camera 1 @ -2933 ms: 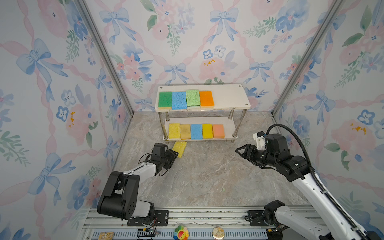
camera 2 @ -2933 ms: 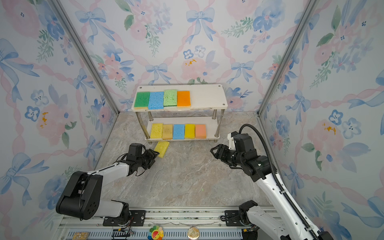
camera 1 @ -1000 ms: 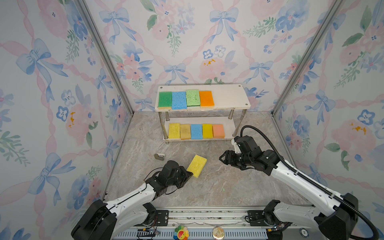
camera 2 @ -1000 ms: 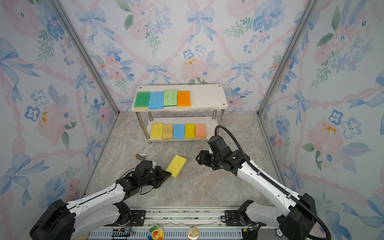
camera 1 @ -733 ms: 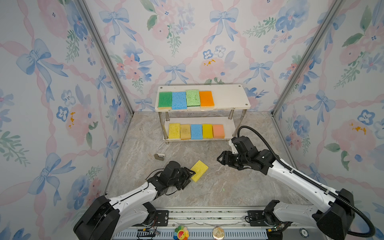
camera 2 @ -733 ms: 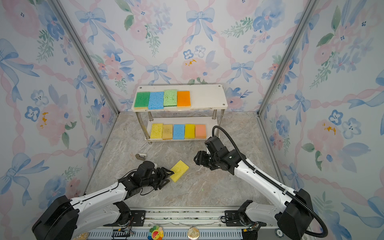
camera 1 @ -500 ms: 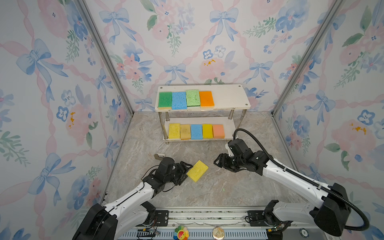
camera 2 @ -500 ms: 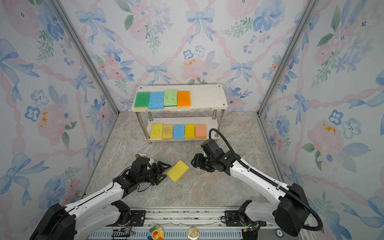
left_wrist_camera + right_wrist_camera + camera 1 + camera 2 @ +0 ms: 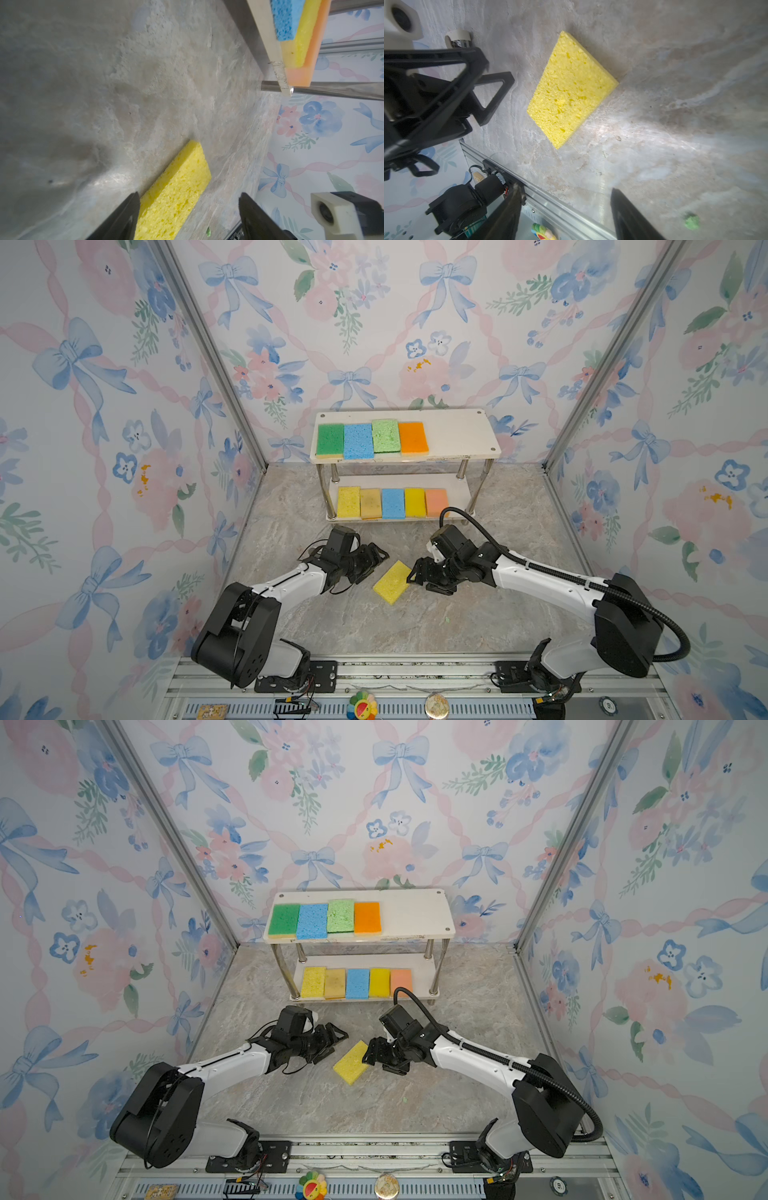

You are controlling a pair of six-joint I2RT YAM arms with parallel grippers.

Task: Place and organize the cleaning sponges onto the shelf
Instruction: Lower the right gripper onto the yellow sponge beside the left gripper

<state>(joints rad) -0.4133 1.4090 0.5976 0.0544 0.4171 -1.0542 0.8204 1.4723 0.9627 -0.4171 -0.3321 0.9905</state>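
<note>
The one loose yellow sponge [image 9: 392, 581] lies flat on the marble floor [image 9: 415, 626], out in front of the middle of the shelf [image 9: 457, 435] and well clear of it. Its long axis runs on a slant: one short end points toward the shelf's right half, the other away from the shelf. My left claw [image 9: 379, 561] sits just beside the sponge on the side toward the shelf's left end, jaws spread wide with nothing between them. My right claw [image 9: 417, 576] is at the sponge's opposite long edge, jaws also apart and empty; in both top views its tips overlap that edge, and I cannot tell whether they touch. On the shelf, the top row of four sponges [image 9: 358, 440] fills the left part of the upper board, and the lower row of five sponges [image 9: 392, 503] lies side by side, each with its long axis front to back. The sponges carry no readable writing; the print on a black bracket [image 9: 497, 170] is too small to read.
</note>
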